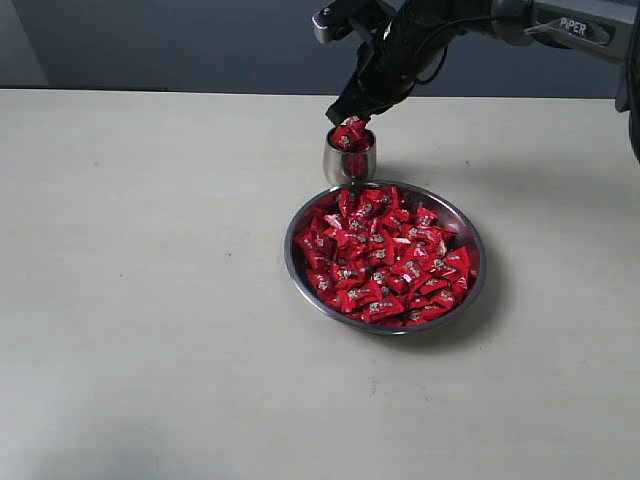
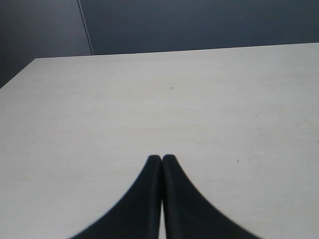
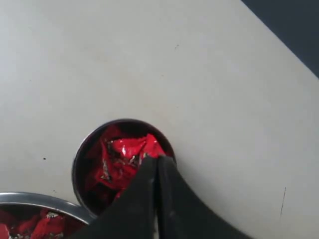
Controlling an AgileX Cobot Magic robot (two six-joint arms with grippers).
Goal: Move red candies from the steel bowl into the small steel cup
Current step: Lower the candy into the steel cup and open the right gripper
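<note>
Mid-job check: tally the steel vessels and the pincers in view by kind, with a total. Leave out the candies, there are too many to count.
steel bowl: 1
small steel cup: 1
left pincer: 1
right pincer: 1
Total: 4

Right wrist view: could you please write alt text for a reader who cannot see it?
The right gripper, jaws closed, has its tips at the red candies filling the small steel cup on a pale table. The rim of the steel bowl shows beside the cup.
</note>
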